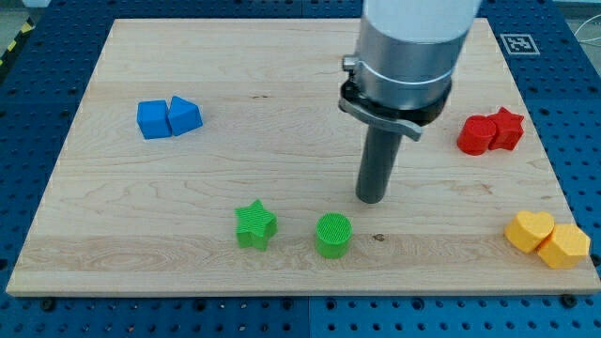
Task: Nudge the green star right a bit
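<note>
The green star (pixel 254 224) lies on the wooden board (pixel 282 141) near the view's bottom, left of centre. A green cylinder (pixel 333 235) stands just to its right, apart from it. My tip (pixel 372 199) is down on the board above and to the right of the green cylinder, well to the right of the star and touching neither block.
Two blue blocks (pixel 168 117) sit together at the view's left. A red cylinder (pixel 476 134) and a red star (pixel 507 127) touch at the right. A yellow heart (pixel 528 230) and a yellow hexagon (pixel 564 245) touch at the bottom right edge.
</note>
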